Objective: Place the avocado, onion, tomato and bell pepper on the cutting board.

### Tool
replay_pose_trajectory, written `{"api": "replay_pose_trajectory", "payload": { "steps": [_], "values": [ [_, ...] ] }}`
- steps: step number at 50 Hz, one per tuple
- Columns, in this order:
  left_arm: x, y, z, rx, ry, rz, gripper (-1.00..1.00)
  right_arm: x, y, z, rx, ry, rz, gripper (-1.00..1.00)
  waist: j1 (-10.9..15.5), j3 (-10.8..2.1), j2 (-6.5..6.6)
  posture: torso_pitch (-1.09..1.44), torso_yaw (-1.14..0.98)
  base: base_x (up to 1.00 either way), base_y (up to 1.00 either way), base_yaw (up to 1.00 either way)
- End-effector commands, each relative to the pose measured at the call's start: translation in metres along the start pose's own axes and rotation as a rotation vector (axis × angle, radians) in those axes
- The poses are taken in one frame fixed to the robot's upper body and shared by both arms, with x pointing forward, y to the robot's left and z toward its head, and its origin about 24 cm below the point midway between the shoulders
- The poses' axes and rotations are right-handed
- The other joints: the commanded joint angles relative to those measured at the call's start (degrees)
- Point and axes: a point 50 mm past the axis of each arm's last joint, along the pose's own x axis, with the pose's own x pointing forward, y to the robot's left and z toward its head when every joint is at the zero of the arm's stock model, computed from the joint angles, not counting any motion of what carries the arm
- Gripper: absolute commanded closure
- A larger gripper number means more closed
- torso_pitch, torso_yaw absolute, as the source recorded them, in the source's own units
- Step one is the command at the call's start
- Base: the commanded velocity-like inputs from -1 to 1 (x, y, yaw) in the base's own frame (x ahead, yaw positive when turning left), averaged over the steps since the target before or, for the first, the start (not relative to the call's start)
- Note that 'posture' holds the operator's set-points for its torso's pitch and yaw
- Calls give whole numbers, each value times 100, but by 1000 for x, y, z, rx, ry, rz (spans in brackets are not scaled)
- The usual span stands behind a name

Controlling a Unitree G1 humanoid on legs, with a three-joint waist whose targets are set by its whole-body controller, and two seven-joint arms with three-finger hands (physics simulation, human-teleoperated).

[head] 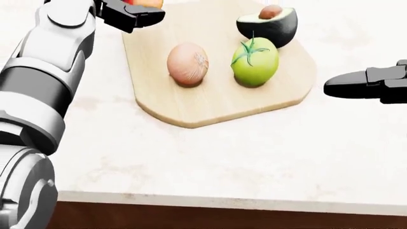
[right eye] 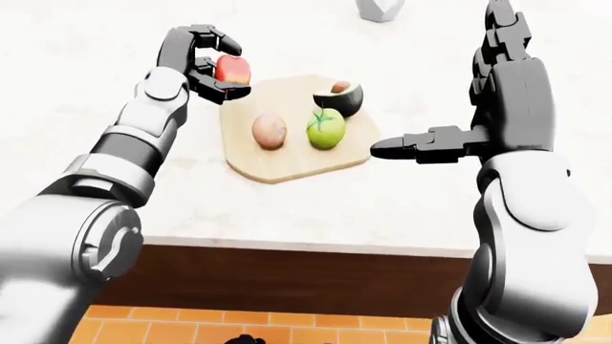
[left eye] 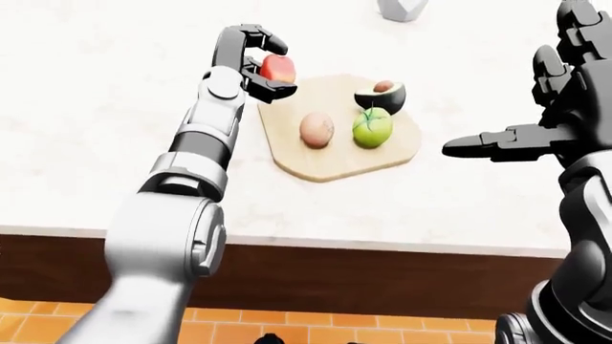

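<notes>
left-eye view: my left hand [left eye: 256, 61] grips the red bell pepper [left eye: 278, 69] above the pale wooden cutting board [left eye: 335, 154]'s top-left edge. head view: tan onion [head: 187, 64], green tomato [head: 255, 61], halved avocado [head: 269, 23] rest on it. right-eye view: my right hand [right eye: 450, 143] is empty, fingers together, beside it.

A pale, cream-white stone counter [left eye: 86, 107] with faint marbling fills the upper and middle part of both eye views, evenly lit with soft shadows. Its lower edge runs across the frame as a light strip, and below it sits a dark brown wooden cabinet front [left eye: 364, 279]. Along the bottom, an orange tiled floor [left eye: 382, 331] shows. At the top edge stands a small grey object [left eye: 402, 8], cut off
</notes>
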Motion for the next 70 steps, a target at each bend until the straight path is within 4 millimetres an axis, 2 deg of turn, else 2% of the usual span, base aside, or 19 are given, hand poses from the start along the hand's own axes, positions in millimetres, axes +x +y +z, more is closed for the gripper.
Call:
{"api": "replay_pose_trajectory", "payload": {
  "steps": [1,24,36,44,60,63,65,66,68,69,70],
  "values": [
    [1,10,35,-12,-129,37,69,-2,-6,14,-11,-74,-33,-100,3,-219,-14,27,0,0,0,0],
    [0,-8,28,-12,-120,-15,57,-4,-8,16,-17,-75,-38,-100,14,-228,-33,27,0,0,0,0],
    [-1,-13,28,-14,-121,-27,15,-9,-10,15,-18,-70,-43,-100,22,-226,-43,27,0,0,0,0],
    [-1,-17,27,-12,-119,-40,1,-9,-11,15,-19,-69,-44,-100,21,-232,-45,27,0,0,0,0],
    [-2,-21,27,-6,-122,-55,-5,-8,-10,13,-23,-65,-45,-100,25,-237,-51,27,0,0,0,0],
    [-2,-19,27,-6,-121,-53,-36,-7,-10,14,-22,-68,-44,-100,20,-235,-50,27,0,0,0,0],
    [-2,-19,26,-5,-120,-54,-40,-8,-10,14,-22,-68,-44,-100,18,-234,-48,27,0,0,0,0],
    [-2,-18,26,-3,-120,-51,-63,-8,-11,14,-23,-67,-45,-100,18,-234,-48,27,0,0,0,0],
    [-2,-18,27,-3,-122,-53,-68,-8,-11,14,-23,-67,-46,-100,20,-236,-46,27,0,0,0,0],
    [-2,-19,26,-4,-121,-53,-76,-9,-10,13,-24,-66,-45,-100,20,-236,-46,27,0,0,0,0],
    [-2,-18,26,-3,-121,-51,-95,-9,-11,13,-23,-67,-46,-100,21,-237,-45,27,0,0,0,0]
  ]
}}
